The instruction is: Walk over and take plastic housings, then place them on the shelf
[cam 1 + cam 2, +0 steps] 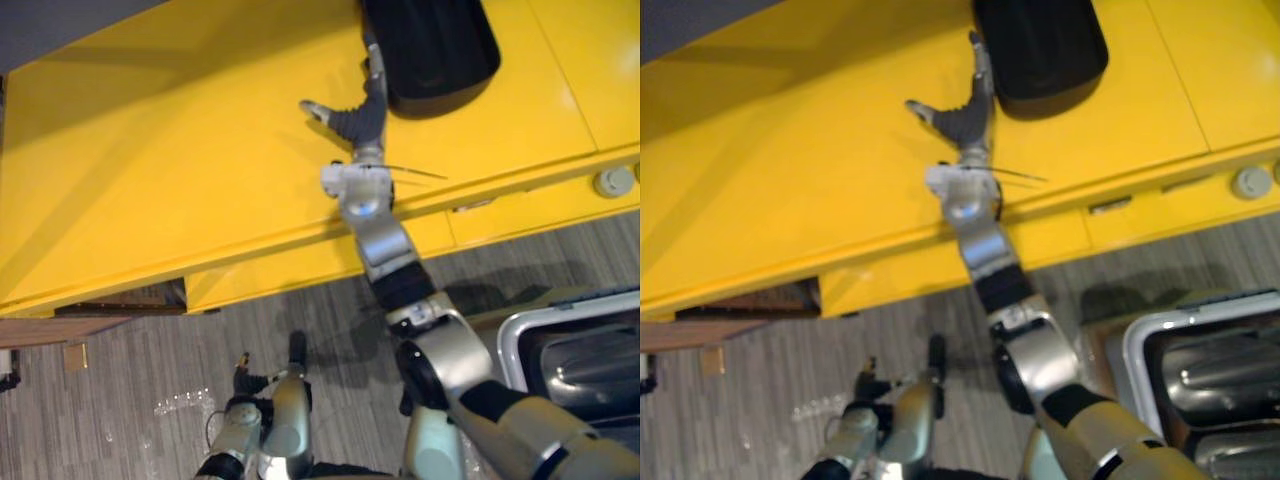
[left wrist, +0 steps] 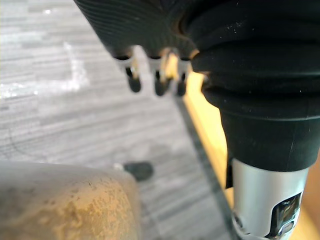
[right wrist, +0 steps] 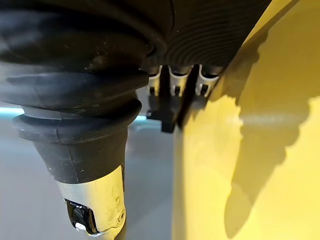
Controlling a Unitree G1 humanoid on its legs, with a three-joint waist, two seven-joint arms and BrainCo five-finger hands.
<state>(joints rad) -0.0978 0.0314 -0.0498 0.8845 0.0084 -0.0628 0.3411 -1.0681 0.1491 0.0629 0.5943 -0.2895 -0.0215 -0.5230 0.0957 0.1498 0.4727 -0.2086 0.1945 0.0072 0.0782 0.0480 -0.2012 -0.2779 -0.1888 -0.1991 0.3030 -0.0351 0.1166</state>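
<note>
left hand point(image 2: 134, 82): hangs low over the grey floor point(image 2: 60, 125), just out from the front edge of the yellow shelf; fingers slack, nothing in them.
bin point(image 1: 506, 350): pale-rimmed, on the floor at the robot's right, below the shelf's front edge; grey rounded pieces point(image 1: 585, 365) lie inside, too unclear to name.
yellow shelf point(image 1: 150, 180): broad flat top whose front edge runs across both eye views; a round grey disc lies on the lower ledge beneath that edge, towards the right end.
right hand point(image 1: 362, 115): reaches over the front edge onto the top; fingers point(image 1: 375, 70) lie straight along the housing's left side and the thumb is spread away from it. The hand is released and grips nothing; whether it touches the housing or lies just beside it, I cannot tell.
black plastic housing point(image 1: 435, 45): lies flat on the far part of the top, right of the middle, its rounded end towards the front edge.
</note>
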